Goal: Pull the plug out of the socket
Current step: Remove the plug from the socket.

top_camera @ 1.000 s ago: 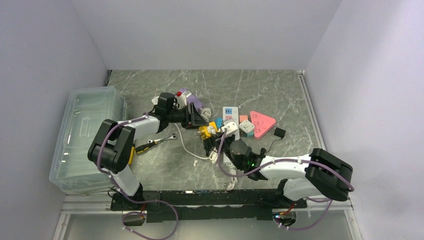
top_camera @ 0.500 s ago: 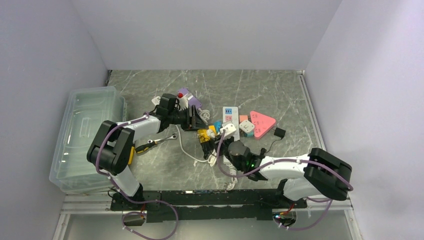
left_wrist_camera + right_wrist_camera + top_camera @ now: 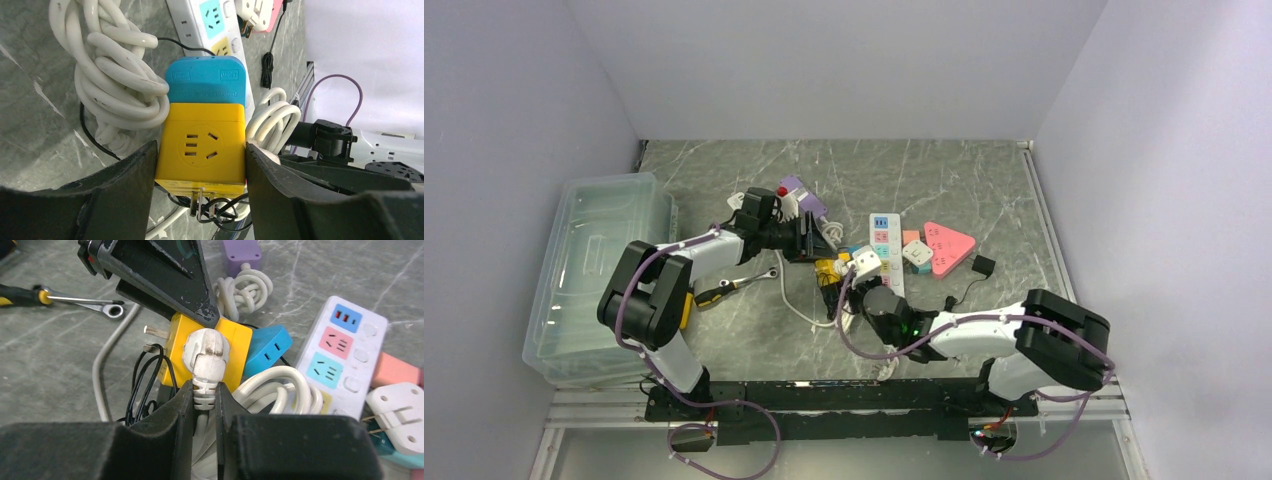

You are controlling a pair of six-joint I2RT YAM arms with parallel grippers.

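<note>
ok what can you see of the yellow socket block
The socket block is a yellow plastic cube with slotted outlets, joined to a blue block at one end, metal prongs at the other. The left gripper clamps its sides. A white plug sits in one face, its neck pinched by the right gripper.

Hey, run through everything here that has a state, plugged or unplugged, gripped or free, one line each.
yellow socket cube: clamped by its sides.
left pincer: shut on the yellow socket cube.
white plug: seated in the cube, not yet pulled.
right pincer: shut on the plug's ribbed neck.
blue adapter: joined to the cube's end.
power strip: lying flat, visible outlets empty.
</note>
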